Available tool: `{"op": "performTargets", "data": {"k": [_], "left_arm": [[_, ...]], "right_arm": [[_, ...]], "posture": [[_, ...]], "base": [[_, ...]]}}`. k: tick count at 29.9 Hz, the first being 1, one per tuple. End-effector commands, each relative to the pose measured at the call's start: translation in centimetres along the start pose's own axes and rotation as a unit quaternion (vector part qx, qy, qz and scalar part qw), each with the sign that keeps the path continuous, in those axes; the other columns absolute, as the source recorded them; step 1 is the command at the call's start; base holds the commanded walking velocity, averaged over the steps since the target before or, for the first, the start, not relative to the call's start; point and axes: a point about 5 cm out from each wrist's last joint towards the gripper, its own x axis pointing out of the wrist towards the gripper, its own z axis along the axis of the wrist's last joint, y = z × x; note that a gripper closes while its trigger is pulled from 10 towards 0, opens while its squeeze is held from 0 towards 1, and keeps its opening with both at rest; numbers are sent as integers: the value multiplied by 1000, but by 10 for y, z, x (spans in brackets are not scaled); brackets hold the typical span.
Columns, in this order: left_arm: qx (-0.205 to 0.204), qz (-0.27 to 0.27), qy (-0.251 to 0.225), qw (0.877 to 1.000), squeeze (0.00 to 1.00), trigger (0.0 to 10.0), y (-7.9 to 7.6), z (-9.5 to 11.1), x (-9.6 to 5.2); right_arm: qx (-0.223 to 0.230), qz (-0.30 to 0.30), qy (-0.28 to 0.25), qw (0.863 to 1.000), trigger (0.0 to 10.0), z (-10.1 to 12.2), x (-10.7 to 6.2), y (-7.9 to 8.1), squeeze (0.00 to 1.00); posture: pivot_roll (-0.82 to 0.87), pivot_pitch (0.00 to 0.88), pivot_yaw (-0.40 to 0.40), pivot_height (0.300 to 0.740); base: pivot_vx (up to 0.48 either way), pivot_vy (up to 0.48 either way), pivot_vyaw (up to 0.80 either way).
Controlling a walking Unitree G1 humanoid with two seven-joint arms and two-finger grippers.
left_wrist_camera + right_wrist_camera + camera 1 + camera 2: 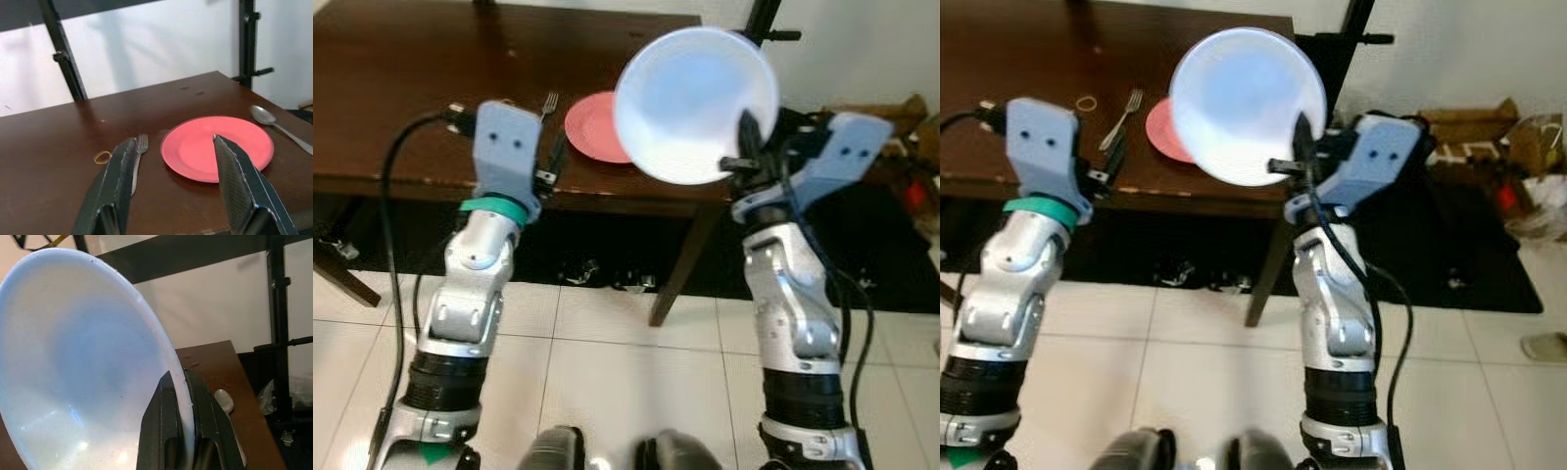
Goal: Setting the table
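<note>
White plastic bowl (690, 103), rim pinched in the right end effector (745, 137), hangs right of the round pink plate (594, 127) at upper centre; left end effector (171, 196) gapes empty

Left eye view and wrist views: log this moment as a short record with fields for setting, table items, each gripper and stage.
setting: dark wooden table, tiled floor
table items: pink plate, fork beside it, spoon on its other side, small ring
right gripper: shut on white bowl rim, bowl tilted above table edge
left gripper: open, empty, near fork
stage: bowl not yet set down
</note>
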Motion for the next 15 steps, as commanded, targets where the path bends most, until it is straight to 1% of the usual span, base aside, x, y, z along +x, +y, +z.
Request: {"op": "performTargets", "data": {"k": [1, 15], "left_arm": [[-3, -10, 0, 1000, 0, 10000, -5, -1, 0], [-4, -12, 4, 1000, 0, 10000, -6, -3, -3]], "right_arm": [[-2, -10, -5, 1000, 10000, 2, -1, -5, 0], [-2, -10, 6, 1000, 10000, -3, -4, -4, 0]], "posture": [[9, 0, 28, 740], [8, 0, 25, 740]], "base": [[480, 0, 0], [480, 0, 0]]}}
